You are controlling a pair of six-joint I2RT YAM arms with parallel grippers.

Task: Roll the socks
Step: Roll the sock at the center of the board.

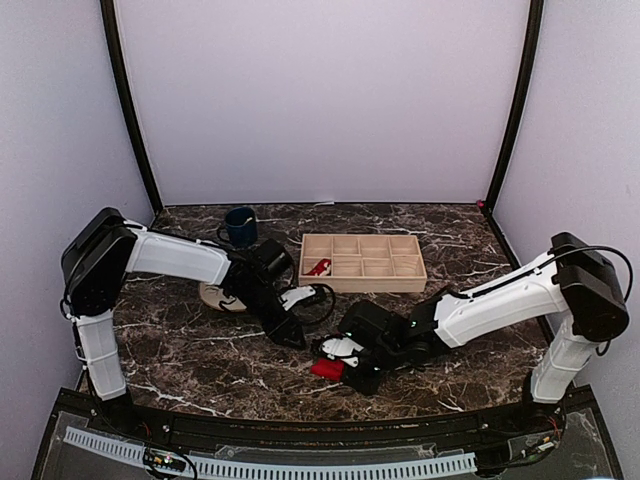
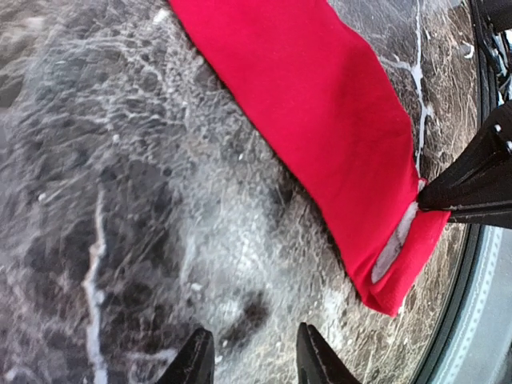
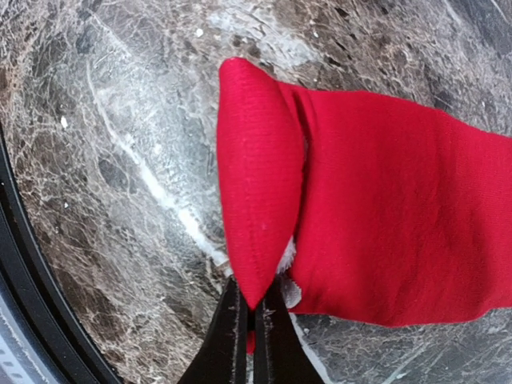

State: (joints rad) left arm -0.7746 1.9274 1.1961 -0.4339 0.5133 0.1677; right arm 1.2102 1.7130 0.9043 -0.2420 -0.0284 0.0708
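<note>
A bright red sock (image 2: 320,120) lies flat on the dark marble table, small in the top view (image 1: 327,368). My right gripper (image 3: 252,308) is shut on its end, which is folded back over the rest of the sock (image 3: 400,216). The same pinch shows at the right edge of the left wrist view, where the right fingers (image 2: 472,184) meet the sock's end. My left gripper (image 2: 252,360) hovers open beside the sock, over bare table, with nothing between its fingers. In the top view it (image 1: 297,333) sits just left of the right gripper (image 1: 343,357). A second small red bundle (image 1: 318,267) lies in the tray's left compartment.
A wooden compartment tray (image 1: 390,283) stands behind the grippers at the centre. A dark blue mug (image 1: 240,225) sits at the back left. A beige plate (image 1: 213,297) is partly hidden under the left arm. The table's front rail (image 3: 32,320) runs close to the sock.
</note>
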